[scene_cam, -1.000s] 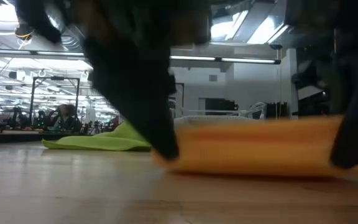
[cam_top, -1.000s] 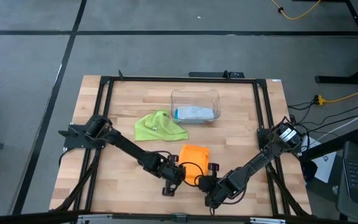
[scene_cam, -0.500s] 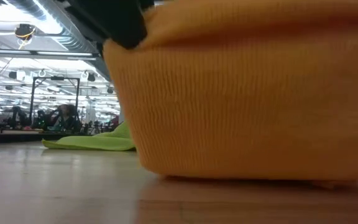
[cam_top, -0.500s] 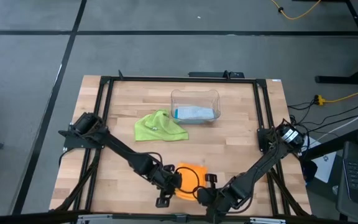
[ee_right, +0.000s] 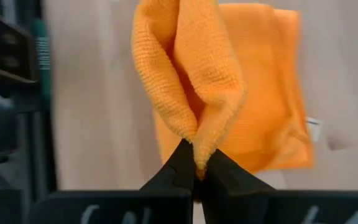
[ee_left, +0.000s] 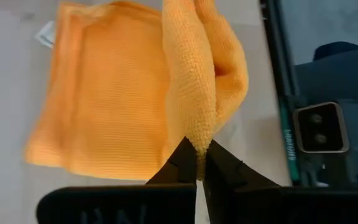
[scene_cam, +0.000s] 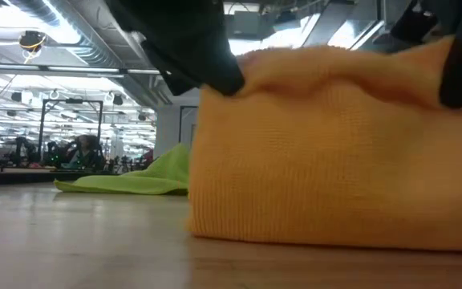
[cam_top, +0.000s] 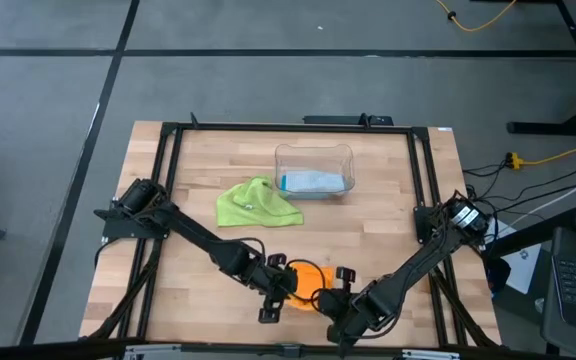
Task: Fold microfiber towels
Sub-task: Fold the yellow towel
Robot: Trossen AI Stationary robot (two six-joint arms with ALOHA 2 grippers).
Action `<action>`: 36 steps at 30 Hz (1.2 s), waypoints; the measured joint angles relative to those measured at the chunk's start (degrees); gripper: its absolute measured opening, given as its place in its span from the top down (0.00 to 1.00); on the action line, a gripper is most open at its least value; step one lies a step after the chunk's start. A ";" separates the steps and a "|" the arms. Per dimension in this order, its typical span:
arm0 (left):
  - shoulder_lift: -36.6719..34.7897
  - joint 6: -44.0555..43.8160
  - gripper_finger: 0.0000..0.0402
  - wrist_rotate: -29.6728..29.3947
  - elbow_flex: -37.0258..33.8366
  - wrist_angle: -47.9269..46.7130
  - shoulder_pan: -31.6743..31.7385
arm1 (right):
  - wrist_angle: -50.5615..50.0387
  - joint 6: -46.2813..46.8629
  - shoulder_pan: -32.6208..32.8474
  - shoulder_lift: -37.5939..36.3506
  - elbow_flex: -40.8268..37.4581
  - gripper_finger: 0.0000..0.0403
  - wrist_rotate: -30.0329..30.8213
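Left gripper (cam_top: pixel 276 292) and right gripper (cam_top: pixel 336 300) each pinch a corner of the orange towel (cam_top: pixel 306 281), lifted near the table's (cam_top: pixel 388 230) front edge. Risk: uneven travel skews the fold or a corner slips. Open wood lies behind; green towel (cam_top: pixel 256 204) and bin (cam_top: pixel 314 168) stand clear.

Two slender dark arms are seen from above, each built of long black links joined by bulkier cylindrical joints. A pale, silver-white band is carried at the base joint of the right arm. Thin black cables are looped near the wrists. Each tool, the left tool (ee_left: pixel 197 163) and the right tool (ee_right: pixel 194 163), is formed of two matte black, wedge-shaped fingers tapering to narrow tips.
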 joint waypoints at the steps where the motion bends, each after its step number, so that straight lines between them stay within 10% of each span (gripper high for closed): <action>1: -0.01 0.22 1.00 -0.07 0.01 -0.39 0.38 | -0.76 0.56 -0.19 0.00 -0.15 0.98 0.59; 36: 5.37 -3.45 0.90 -8.43 0.16 -10.93 5.29 | 2.57 3.10 -6.26 0.09 -11.10 0.82 2.55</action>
